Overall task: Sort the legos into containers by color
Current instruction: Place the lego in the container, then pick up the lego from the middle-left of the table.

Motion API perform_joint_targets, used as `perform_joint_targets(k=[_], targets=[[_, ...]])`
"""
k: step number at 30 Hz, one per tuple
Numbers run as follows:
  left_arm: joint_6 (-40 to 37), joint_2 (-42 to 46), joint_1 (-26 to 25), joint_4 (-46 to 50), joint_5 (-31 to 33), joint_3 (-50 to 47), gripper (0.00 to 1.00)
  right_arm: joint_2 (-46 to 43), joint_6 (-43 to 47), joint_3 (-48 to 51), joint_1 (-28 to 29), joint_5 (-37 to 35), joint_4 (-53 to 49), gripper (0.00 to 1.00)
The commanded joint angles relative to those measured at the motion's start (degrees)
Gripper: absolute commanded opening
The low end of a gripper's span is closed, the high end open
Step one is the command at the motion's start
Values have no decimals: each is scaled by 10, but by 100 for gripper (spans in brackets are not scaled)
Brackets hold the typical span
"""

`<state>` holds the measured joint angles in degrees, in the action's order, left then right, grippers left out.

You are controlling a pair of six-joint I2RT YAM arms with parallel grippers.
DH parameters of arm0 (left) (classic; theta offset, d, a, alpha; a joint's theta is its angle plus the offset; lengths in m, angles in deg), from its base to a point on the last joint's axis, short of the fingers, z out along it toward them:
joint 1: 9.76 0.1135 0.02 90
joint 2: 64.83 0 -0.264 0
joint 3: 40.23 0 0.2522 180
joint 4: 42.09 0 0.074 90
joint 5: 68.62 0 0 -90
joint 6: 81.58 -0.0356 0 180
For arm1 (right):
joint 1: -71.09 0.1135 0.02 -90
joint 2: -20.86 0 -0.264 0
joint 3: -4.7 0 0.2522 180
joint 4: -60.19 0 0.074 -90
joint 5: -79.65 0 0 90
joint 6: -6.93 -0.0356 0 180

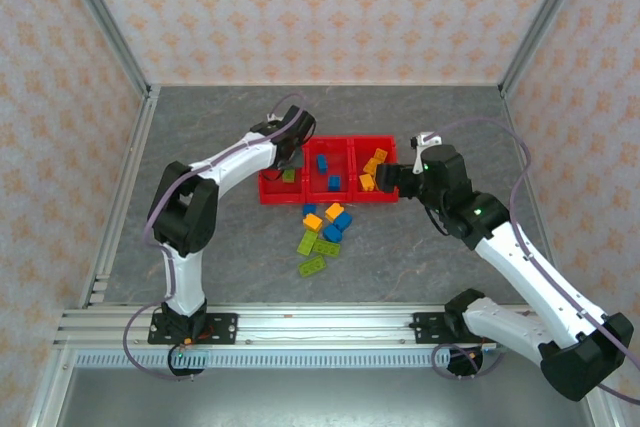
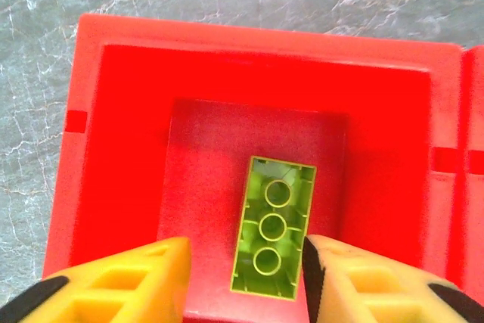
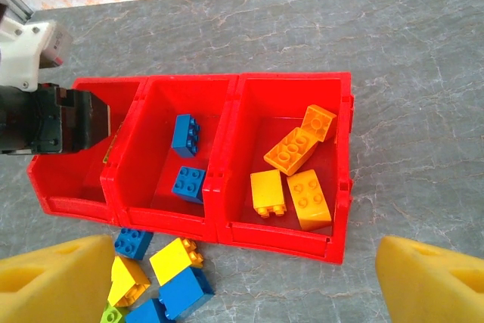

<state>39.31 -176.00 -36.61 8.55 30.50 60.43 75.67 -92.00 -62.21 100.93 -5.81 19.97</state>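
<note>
Legos (image 3: 291, 150): studded plastic bricks; containers (image 3: 287, 79) glossy rectangular.

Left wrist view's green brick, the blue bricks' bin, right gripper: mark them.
lime green brick (image 2: 272, 226), left wrist view, middle ring of its upward face.
middle bin (image 3: 193, 96), right wrist view, far inner wall.
right gripper (image 3: 246, 266), right wrist view, midway between fingertips.
</note>
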Motion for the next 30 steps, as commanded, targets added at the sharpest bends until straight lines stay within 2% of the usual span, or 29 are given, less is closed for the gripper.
perform_joint_targets(k=[1, 9, 10, 12, 14, 16, 21, 25, 30], targets=[[-9, 49, 2, -29, -8, -12, 51, -4, 7, -11, 4, 1, 13, 89], [-12, 184, -4, -110, -57, -127, 67, -4, 7, -12, 4, -2, 11, 90], [-12, 205, -6, -120, -73, -150, 77, -3, 8, -13, 4, -3, 11, 91], [-5, 242, -12, -135, -97, -189, 86, 0, 7, -16, 4, -1, 10, 93], [-6, 279, -27, -149, -109, -231, 99, 5, 7, -20, 4, -1, 8, 95], [-16, 309, -51, -153, -117, -266, 99, 10, 5, -24, 4, -1, 8, 100], [-48, 330, -150, -133, -112, -314, 99, 25, -12, -21, 4, -21, 14, 100], [-52, 307, -247, -99, -67, -323, 99, 37, -20, -24, 3, -23, 12, 100], [-36, 238, -331, -28, -20, -297, 99, 36, -13, -24, 3, -25, 16, 100]])
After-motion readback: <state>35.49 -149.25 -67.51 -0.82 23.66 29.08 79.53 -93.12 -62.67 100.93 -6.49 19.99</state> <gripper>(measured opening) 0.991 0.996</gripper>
